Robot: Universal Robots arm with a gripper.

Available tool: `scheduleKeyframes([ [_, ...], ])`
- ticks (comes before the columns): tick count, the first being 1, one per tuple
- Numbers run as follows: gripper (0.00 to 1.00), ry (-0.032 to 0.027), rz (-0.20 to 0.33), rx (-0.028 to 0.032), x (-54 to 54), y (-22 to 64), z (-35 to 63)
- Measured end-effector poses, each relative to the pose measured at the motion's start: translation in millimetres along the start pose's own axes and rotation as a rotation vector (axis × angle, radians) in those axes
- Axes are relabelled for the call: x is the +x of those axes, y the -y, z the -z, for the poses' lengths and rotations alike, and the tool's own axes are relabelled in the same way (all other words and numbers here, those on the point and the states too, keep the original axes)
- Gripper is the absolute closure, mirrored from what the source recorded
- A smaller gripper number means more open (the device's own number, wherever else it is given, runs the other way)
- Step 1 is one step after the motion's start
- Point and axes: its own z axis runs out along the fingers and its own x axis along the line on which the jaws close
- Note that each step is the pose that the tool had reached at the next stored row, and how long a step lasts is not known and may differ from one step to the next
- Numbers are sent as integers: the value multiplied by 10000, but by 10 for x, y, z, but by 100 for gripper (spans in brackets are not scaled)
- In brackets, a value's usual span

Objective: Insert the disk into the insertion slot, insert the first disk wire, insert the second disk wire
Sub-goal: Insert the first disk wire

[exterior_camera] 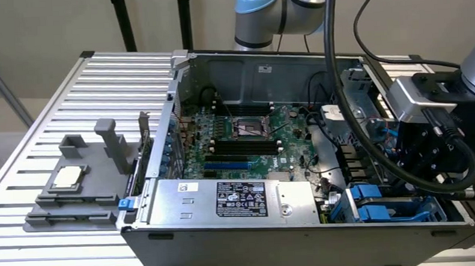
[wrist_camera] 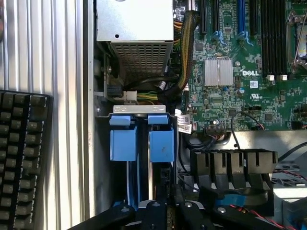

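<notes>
Gripper (wrist_camera: 162,209): low over the drive cage (exterior_camera: 381,206); whether it grips, I cannot tell.
Disk (wrist_camera: 142,182): seems seated in the cage.
Wiring steps: both seem left to do.

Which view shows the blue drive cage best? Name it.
The wrist view: the blue plastic drive cage with bright blue clips sits central, close. The exterior view shows it at the grey case's corner, farther off.

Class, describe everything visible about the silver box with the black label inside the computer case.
The silver box is a rectangular, bare-metal unit lying flat along the wall of the open computer case nearest the exterior view. Its top carries a black label with white print and a small white sticker. One end is a perforated grille, where sleeved wires run past.
</notes>
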Motion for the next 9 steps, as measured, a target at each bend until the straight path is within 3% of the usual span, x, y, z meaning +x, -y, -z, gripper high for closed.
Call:
scheduleKeyframes([
  [3,82,3,3,0,0,2,0],
  [4,76,-3,1,0,-1,1,16],
  [9,76,5,-1,0,19,-10,207],
])
